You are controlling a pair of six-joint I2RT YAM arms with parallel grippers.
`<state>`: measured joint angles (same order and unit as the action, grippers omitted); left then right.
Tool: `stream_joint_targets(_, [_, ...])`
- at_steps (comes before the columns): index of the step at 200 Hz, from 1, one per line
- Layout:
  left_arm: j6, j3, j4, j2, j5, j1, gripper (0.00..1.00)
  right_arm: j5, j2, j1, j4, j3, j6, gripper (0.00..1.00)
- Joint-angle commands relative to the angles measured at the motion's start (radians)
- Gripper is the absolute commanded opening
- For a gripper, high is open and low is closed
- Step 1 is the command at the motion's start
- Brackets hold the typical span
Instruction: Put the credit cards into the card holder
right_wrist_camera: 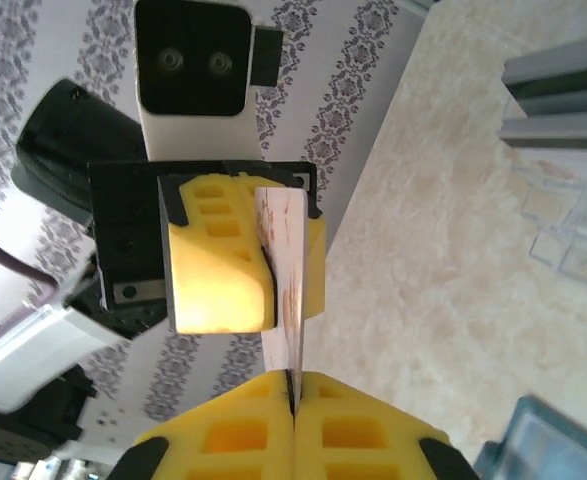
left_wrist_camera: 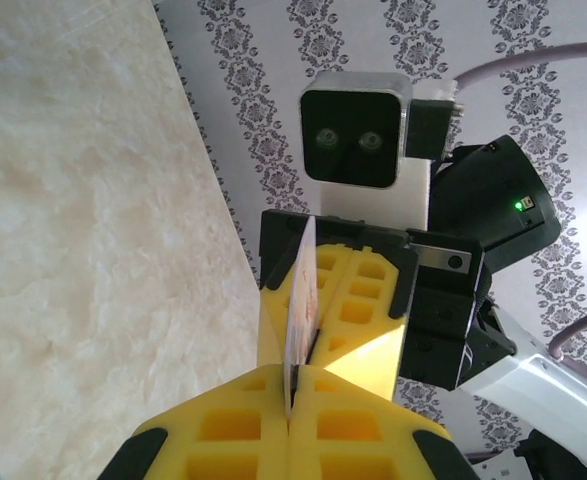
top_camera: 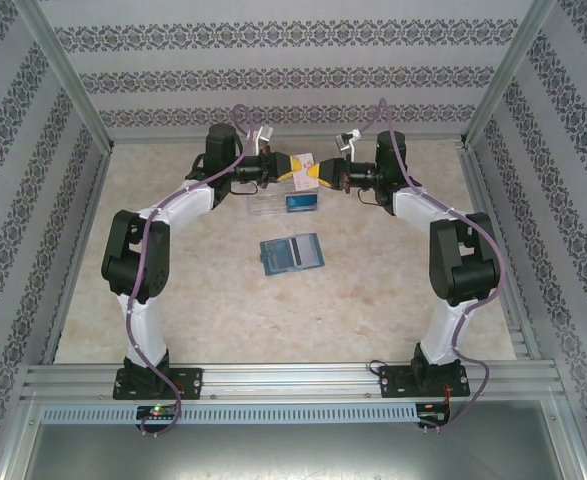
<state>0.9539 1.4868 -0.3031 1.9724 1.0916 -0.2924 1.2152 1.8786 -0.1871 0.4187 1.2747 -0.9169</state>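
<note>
Near the middle of the beige marbled table (top_camera: 173,320), a teal-blue folding card holder (top_camera: 291,253) lies open and flat, its paler inside facing up. Just beyond it, toward the far edge, sits a clear compartmented plastic tray (top_camera: 273,204) with a bright blue credit card (top_camera: 300,202) in its right part. Above the far centre of the table the two arms meet tip to tip. The left gripper (top_camera: 285,168) and the right gripper (top_camera: 325,175) both have their yellow jaws clenched on one pale pinkish-white plastic credit card (top_camera: 304,165), held in the air between them, clear of the table. Left wrist view: the card (left_wrist_camera: 298,320) stands edge-on, pinched at each end. Right wrist view: the same card (right_wrist_camera: 285,280) spans both pairs of jaws.
</note>
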Motion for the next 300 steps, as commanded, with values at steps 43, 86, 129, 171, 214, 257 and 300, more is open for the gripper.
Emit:
stream_joint_targets(43, [-0.244,-0.082,0.325,-0.114,-0.159,0.024,0.30,-0.067,-0.075,0.002,-0.480,-0.025,0.411,0.00])
stream_joint_targets(86, [-0.453,-0.259,0.632,-0.210,-0.392,0.026,0.31,-0.214,-0.078,-0.083,-0.532,-0.218,0.508,0.00])
stream_joint_targets(129, [-0.419,-0.455,0.578,-0.237,-0.447,0.024,0.33,-0.279,-0.030,-0.152,-0.432,-0.294,0.488,0.00])
stream_joint_targets(171, [-0.404,-0.486,0.524,-0.166,-0.460,0.021,0.34,-0.322,0.001,-0.146,-0.465,-0.273,0.519,0.00])
stream_joint_targets(214, [-0.434,-0.453,0.542,-0.119,-0.464,0.013,0.34,-0.316,0.030,-0.157,-0.451,-0.268,0.506,0.00])
stream_joint_targets(257, [-0.447,-0.432,0.556,-0.086,-0.463,0.004,0.33,-0.330,0.078,-0.169,-0.444,-0.239,0.479,0.00])
stream_joint_targets(300, [-0.452,-0.422,0.559,-0.063,-0.474,-0.015,0.33,-0.318,0.083,-0.169,-0.470,-0.213,0.476,0.00])
